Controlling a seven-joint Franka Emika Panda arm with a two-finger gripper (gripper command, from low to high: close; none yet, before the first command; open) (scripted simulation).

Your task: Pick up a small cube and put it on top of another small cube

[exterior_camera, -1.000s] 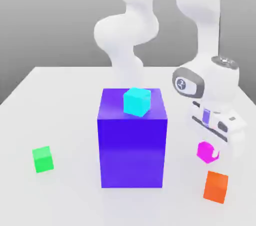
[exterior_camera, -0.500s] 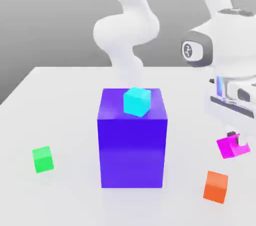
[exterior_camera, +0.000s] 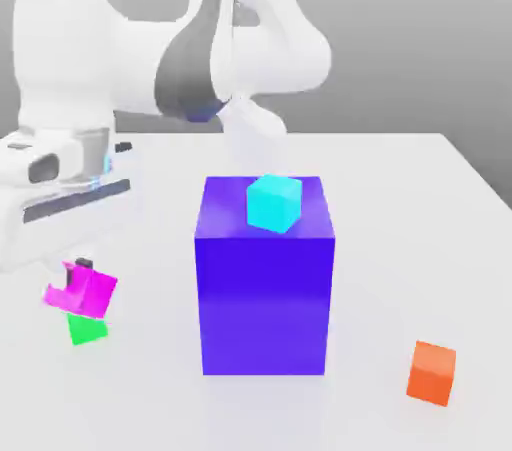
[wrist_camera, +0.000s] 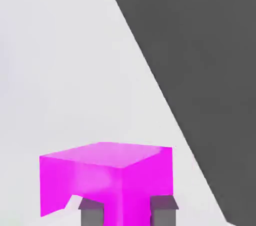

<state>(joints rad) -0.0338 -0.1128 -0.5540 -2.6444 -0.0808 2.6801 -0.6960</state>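
My gripper [exterior_camera: 78,279] hangs at the exterior view's left, shut on the small magenta cube [exterior_camera: 83,290]. The cube is tilted and held just above the small green cube [exterior_camera: 86,329], hiding most of it. In the hand view the magenta cube [wrist_camera: 110,180] sits between my two dark fingertips [wrist_camera: 91,211], with the white table beneath and its edge running diagonally.
A big blue-violet block [exterior_camera: 263,279] stands mid-table with a cyan cube [exterior_camera: 274,202] on top. An orange cube [exterior_camera: 432,372] lies at the front on the exterior view's right. The white table [exterior_camera: 400,199] stretches around them; my arm's bulky links pass above and behind the block.
The arm has swung from the exterior view's right across to its left, carrying the magenta cube from beside the orange cube to just over the green cube.
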